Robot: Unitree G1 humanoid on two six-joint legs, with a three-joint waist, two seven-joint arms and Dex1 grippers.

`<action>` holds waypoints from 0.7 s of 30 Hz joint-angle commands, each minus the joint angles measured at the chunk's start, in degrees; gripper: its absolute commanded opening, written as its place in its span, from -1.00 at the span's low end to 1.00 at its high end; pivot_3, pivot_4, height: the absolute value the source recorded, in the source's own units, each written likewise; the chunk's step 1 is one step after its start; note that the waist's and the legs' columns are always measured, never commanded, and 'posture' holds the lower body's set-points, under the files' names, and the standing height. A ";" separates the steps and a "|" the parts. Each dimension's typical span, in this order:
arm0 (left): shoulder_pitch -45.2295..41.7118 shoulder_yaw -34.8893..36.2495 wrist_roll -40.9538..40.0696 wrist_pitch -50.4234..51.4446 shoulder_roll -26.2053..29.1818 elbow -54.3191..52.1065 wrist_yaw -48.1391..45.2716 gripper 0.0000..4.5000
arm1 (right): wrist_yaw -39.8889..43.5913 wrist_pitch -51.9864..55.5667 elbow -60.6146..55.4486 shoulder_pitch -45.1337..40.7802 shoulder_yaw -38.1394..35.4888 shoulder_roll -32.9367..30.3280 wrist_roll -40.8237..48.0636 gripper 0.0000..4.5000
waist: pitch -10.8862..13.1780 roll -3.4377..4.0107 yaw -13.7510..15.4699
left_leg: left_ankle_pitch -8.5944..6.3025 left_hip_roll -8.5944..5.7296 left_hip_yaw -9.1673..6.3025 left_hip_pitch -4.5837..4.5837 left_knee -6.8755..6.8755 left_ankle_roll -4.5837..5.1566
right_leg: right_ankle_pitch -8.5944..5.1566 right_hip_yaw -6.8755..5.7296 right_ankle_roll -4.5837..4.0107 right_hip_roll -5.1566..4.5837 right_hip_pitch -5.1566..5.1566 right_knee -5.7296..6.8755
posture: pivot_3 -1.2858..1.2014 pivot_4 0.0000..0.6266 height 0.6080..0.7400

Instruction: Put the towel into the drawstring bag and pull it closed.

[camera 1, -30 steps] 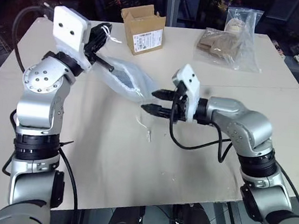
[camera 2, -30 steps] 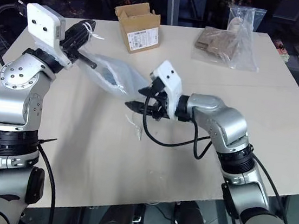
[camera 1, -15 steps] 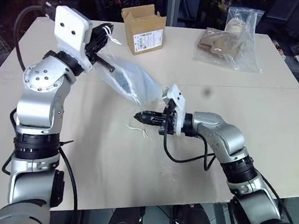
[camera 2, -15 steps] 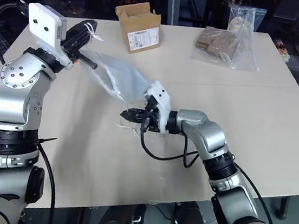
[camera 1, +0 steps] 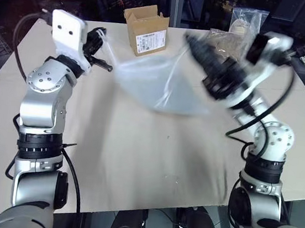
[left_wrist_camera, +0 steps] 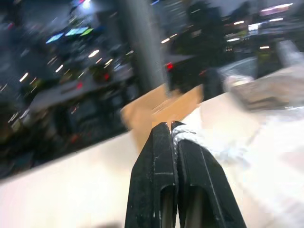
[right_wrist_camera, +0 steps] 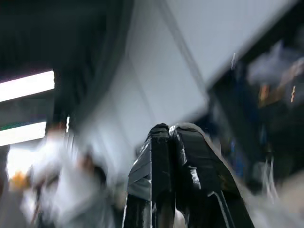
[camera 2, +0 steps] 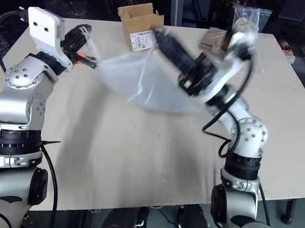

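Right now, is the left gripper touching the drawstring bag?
Touching. In the left wrist view the left gripper is shut on the drawstring bag, white cord pinched at the fingertips.

Drawstring bag (camera 1: 161, 84) a translucent milky white, pale tan of the counter (camera 1: 136, 156) showing faintly through it; its cord at the left pincer (left_wrist_camera: 172, 130) is white and twisted against matte black fingers (left_wrist_camera: 152, 166). Cardboard box (camera 1: 146, 30) at twelve o'clock on the counter plain brown with a white label printed in black; clear crinkly plastic bag (camera 1: 233, 43) at about one o'clock holds brown and cream contents. Right pincer (right_wrist_camera: 167, 130) also black-fingered, glossy where light catches it; white camera housings sit on both wrists, arm casings silver-grey with black cables.
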 commanded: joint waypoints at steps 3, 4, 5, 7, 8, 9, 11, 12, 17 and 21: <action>-1.46 7.21 -0.46 4.65 -1.26 4.54 10.03 -1.00 | -12.19 -11.73 3.90 -5.48 -12.46 -0.16 10.25 -0.97 | 0.00 0.00 -0.04 | 0.00 0.01 0.04 -0.01 -0.02 0.00 | 0.00 0.02 0.00 -0.01 0.00 -0.03 | 0.03 -0.52 1.00; -1.58 8.89 -0.67 5.66 -1.55 5.88 12.13 -1.00 | -13.25 -13.17 4.87 -5.72 -14.16 -1.01 10.85 -0.97 | 0.00 0.00 -0.04 | 0.00 0.01 0.04 -0.02 -0.02 0.00 | 0.00 0.02 0.00 -0.01 0.00 -0.02 | 0.03 -0.52 1.00; -1.79 10.56 -1.00 6.44 -1.67 7.22 14.06 -1.00 | -14.05 -14.30 5.66 -5.78 -15.60 -2.15 11.19 -0.97 | 0.00 0.00 -0.04 | 0.00 0.00 0.06 -0.02 -0.02 0.00 | 0.00 0.04 0.00 -0.05 0.00 -0.02 | 0.03 -0.52 1.00; -2.16 12.34 -1.59 7.25 -1.66 8.62 16.07 -1.00 | -15.30 -15.78 7.06 -5.98 -17.70 -3.99 12.38 -0.97 | 0.00 0.00 0.01 | 0.00 -0.01 0.09 -0.02 -0.02 0.00 | 0.00 0.06 0.01 -0.08 0.00 -0.06 | 0.03 -0.52 1.00; -2.35 13.02 -2.02 7.51 -1.60 9.10 16.76 -1.00 | -15.82 -16.47 7.83 -6.11 -18.71 -5.05 12.98 -0.97 | 0.00 0.00 0.01 | 0.00 -0.01 0.07 -0.05 -0.02 0.00 | 0.00 0.04 0.01 -0.09 0.00 -0.06 | 0.03 -0.52 1.00; -2.41 13.36 -2.05 7.61 -1.31 9.53 17.42 -1.00 | -16.40 -17.35 8.80 -6.22 -19.71 -6.39 13.01 -0.97 | 0.00 0.00 0.01 | 0.00 -0.01 0.07 -0.05 -0.02 0.00 | 0.00 0.04 0.01 -0.11 0.00 -0.06 | 0.03 -0.52 1.00; -2.77 14.29 -2.22 7.67 -0.78 10.71 18.89 -1.00 | -17.46 -18.97 11.39 -6.42 -22.19 -9.55 13.06 -0.97 | 0.00 0.00 0.05 | 0.00 -0.01 0.07 -0.06 -0.03 0.00 | 0.00 0.02 0.01 -0.10 0.00 -0.04 | 0.03 -0.52 1.00; -2.86 14.36 -2.17 7.47 -0.43 11.23 19.27 -1.00 | -17.78 -19.63 12.50 -6.48 -23.01 -10.86 13.04 -0.97 | 0.00 0.00 0.08 | 0.00 -0.02 0.07 -0.08 -0.03 0.00 | 0.00 0.02 0.01 -0.11 0.00 -0.04 | 0.03 -0.52 1.00; -4.26 12.95 -2.93 5.17 0.40 12.52 17.95 -1.00 | -15.64 -19.63 16.97 -6.86 -23.29 -16.32 11.38 -0.97 | 0.00 0.00 -0.05 | 0.00 -0.02 0.11 -0.05 -0.03 0.01 | 0.00 0.05 0.01 -0.12 -0.01 -0.10 | 0.03 -0.52 1.00; -7.12 8.28 -7.67 3.73 -1.39 8.50 8.49 -1.00 | -10.63 -15.14 21.97 -7.36 -19.01 -21.92 7.50 -0.97 | 0.01 0.01 -0.01 | -0.11 -0.02 0.15 -0.04 -0.04 0.18 | 0.00 0.07 0.01 -0.11 -0.01 -0.11 | 0.03 -0.52 1.00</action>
